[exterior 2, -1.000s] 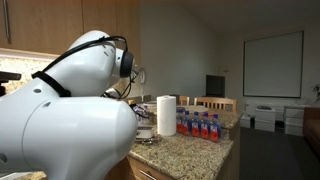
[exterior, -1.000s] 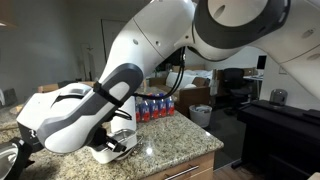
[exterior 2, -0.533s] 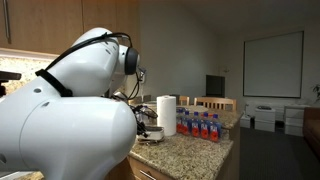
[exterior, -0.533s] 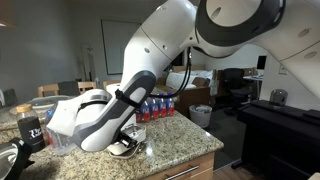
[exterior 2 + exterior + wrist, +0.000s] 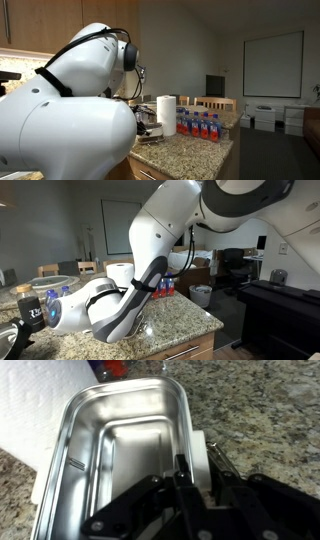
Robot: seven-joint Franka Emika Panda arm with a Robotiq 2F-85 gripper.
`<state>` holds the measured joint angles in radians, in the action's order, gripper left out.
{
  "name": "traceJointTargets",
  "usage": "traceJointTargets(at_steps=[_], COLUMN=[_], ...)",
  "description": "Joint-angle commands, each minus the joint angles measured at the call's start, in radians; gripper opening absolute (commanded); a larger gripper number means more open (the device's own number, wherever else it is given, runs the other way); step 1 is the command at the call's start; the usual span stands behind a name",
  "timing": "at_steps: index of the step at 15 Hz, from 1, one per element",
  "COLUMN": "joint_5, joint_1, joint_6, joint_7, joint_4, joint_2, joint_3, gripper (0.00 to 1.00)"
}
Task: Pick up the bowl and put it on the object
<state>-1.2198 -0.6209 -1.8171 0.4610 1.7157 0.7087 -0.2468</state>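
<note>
In the wrist view the gripper (image 5: 192, 465) is clamped on the right rim of the bowl (image 5: 115, 450). One finger is inside the wall and the other one is pressed on the outside. The inside of the bowl looks like shiny grey metal, with rounded corners. Its left edge is beside the white paper towel (image 5: 35, 400) roll. It cannot be told whether the bowl rests on the surface or hangs above it.

The surface is a speckled granite countertop (image 5: 270, 410), beige with dark grains. In an exterior view it has a wooden front under its edge (image 5: 195, 348). In the first exterior view the large white arm (image 5: 150, 270) covers part of the counter and hides the bowl.

A paper towel roll (image 5: 166, 115) stands upright on the counter. Just beside it is a row of small bottles with blue caps (image 5: 200, 125). A dark jar (image 5: 30, 311) stands at the other end.

The room is dim. Wooden cabinets (image 5: 50, 20) hang above, a white screen (image 5: 272, 65) is on the far wall, and a black cabinet (image 5: 280, 305) stands apart from the counter.
</note>
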Motion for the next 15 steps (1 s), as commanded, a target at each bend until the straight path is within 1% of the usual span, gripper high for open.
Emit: traceJointTargets(at_steps=[1,4,6,8,9,11,15], joint_5=[-0.165,-0.289,-0.359,-0.425,-0.449,-0.476,-0.488], joint_1=[0.031,0.054,0.088,0.133,0.152,0.180,0.215], joint_6=[-0.115,-0.207,-0.293,-0.404,-0.439,-0.478,-0.508], joint_7=[-0.041,-0.040,-0.036,-0.031,-0.018,-0.002,0.009], joint_4=[0.138,0.188,0.215,0.243,0.254,0.275,0.304], joint_2=[-0.076,-0.083,-0.083,-0.089,-0.095,-0.117,-0.151], joint_3=[-0.022,-0.023,-0.026,-0.033,-0.036,-0.037,-0.035], gripper=[0.05,0.05,0.05,0.05,0.05,0.05,0.05])
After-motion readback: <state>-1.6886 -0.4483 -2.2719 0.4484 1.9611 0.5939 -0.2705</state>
